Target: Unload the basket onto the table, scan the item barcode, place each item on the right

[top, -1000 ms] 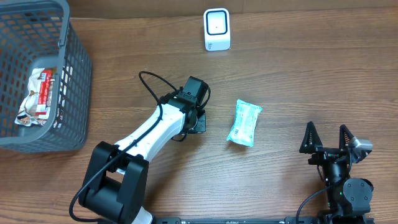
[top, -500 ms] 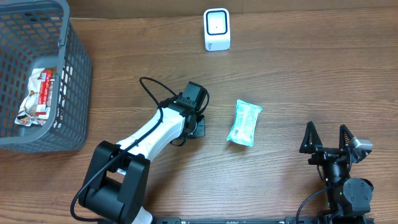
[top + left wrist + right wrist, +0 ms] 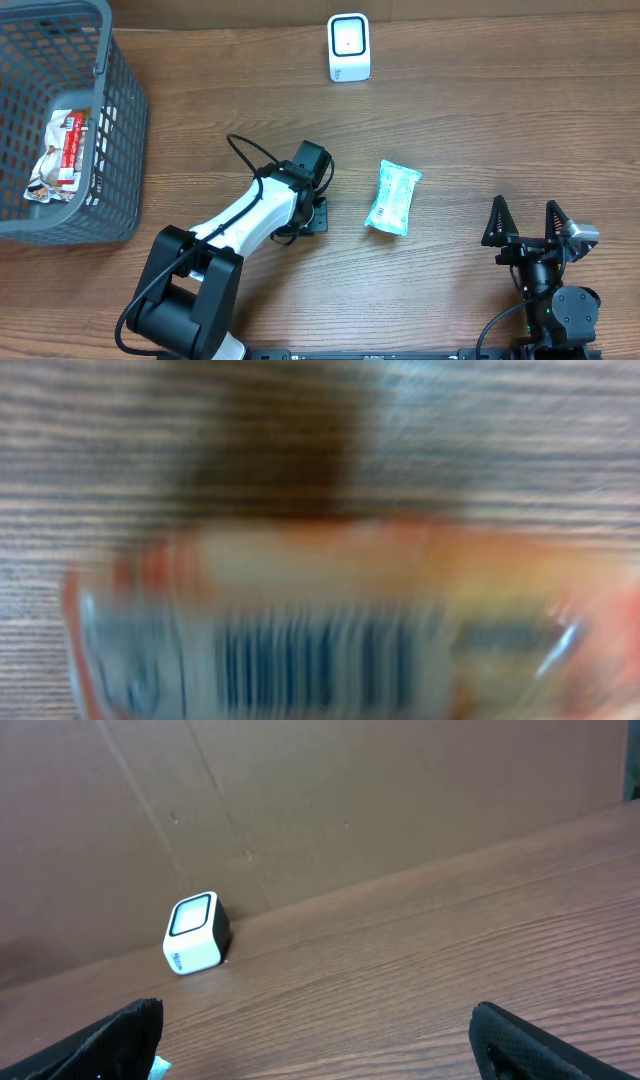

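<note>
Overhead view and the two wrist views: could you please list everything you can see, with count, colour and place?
table: one, brown wood, under everything
basket: one, grey mesh, far left corner
snack packet: one, white and red, lying inside the basket
barcode scanner: one, white with a dark back, far edge near the middle
pouch: one, pale teal, flat on the table right of centre
barcoded packet: one, orange, blurred, close under the left wrist camera; whether it is gripped cannot be told
left arm: one, white and black, reaching to mid-table
left gripper: one, black, shut, left of the pouch
right gripper: one, black, open, near right edge
</note>
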Action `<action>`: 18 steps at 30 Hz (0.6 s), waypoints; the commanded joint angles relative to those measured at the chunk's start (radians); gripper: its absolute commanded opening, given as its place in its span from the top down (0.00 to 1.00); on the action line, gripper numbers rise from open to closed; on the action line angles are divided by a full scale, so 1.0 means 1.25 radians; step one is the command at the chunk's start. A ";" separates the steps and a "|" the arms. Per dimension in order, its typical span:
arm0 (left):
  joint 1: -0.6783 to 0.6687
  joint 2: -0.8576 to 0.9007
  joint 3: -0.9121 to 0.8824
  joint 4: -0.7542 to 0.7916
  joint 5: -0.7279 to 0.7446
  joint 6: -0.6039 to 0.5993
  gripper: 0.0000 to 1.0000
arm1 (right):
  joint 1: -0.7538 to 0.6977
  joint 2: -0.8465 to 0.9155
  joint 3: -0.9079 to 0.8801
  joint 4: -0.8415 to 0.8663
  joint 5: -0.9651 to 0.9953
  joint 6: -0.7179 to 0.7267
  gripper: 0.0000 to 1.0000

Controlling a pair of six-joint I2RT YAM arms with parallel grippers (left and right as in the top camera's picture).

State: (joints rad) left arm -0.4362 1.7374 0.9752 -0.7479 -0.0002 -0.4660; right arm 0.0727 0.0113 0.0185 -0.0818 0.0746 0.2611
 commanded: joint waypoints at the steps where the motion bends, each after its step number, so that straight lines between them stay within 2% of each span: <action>1: 0.003 0.008 -0.013 0.000 0.001 -0.008 0.95 | -0.001 -0.005 -0.008 0.004 -0.002 -0.003 0.00; 10: 0.003 0.007 -0.024 -0.007 0.019 0.003 0.96 | -0.001 -0.005 -0.008 0.004 -0.002 -0.003 0.00; 15: 0.010 -0.013 0.026 -0.032 0.054 0.016 0.96 | -0.001 -0.005 -0.008 0.004 -0.002 -0.003 0.00; 18: 0.035 -0.041 0.093 -0.065 0.054 0.046 0.90 | -0.001 -0.005 -0.008 0.004 -0.002 -0.003 0.00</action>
State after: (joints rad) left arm -0.4244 1.7363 0.9943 -0.8181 0.0483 -0.4519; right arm 0.0727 0.0113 0.0185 -0.0818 0.0750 0.2607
